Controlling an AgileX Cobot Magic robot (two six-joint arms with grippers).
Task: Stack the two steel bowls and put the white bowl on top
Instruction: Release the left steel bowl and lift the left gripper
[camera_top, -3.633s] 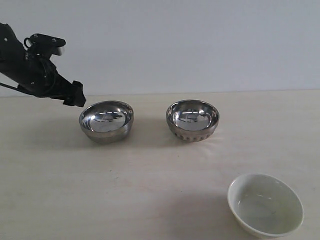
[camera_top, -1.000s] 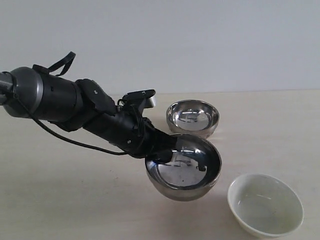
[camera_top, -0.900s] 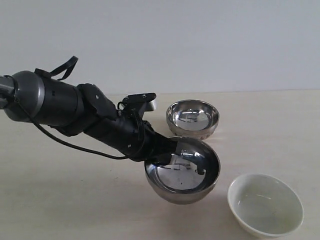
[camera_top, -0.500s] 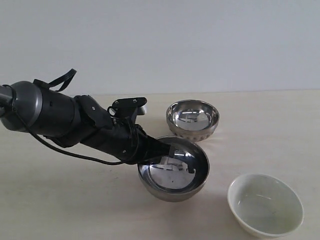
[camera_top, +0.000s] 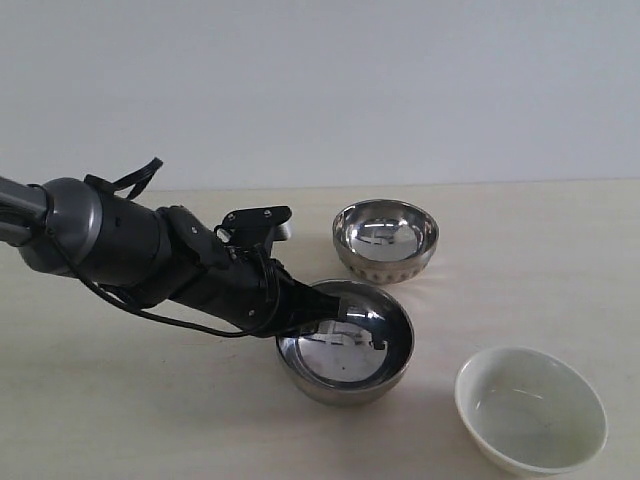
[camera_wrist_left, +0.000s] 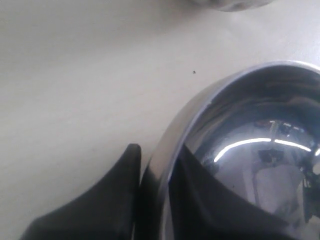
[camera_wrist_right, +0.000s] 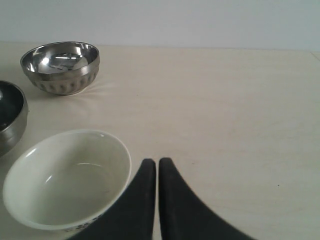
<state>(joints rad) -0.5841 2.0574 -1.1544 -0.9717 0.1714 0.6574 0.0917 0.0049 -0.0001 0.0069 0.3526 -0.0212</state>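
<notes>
Between the fingers of the left pincer (camera_top: 318, 318): rim of the smooth steel bowl (camera_top: 348, 345), gripped fast. One black finger (camera_wrist_left: 112, 205) against the outer wall, the other down the mirrored inner wall. Bowl upright, mouth up, set low at the pale table (camera_top: 120, 400); contact with the tabletop not discernible. Dark left arm (camera_top: 110, 250) stretched behind the pincer, with a looped black cable under it.

Ahead of the left pincer, past the gripped rim and off to one side: ribbed steel bowl (camera_top: 385, 240), upright on the table, mouth up, standing clear of the held bowl with a strip of bare table between. Only a sliver of its underside caught in the left wrist view.

Further from the left pincer, on the far side of the held bowl: white bowl (camera_top: 530, 408), upright, glossy inside, near the held bowl but not touching it.

Just beside the tips of the right pincer (camera_wrist_right: 157, 175): same white bowl, rim close against one finger; touching or not, impossible to tell. Right pincer clenched, black fingers pressed together with a hairline slit between, nothing in the grip.

Well ahead of the right pincer, beyond the white bowl: ribbed steel bowl again, with the edge of the held bowl to one side.
</notes>
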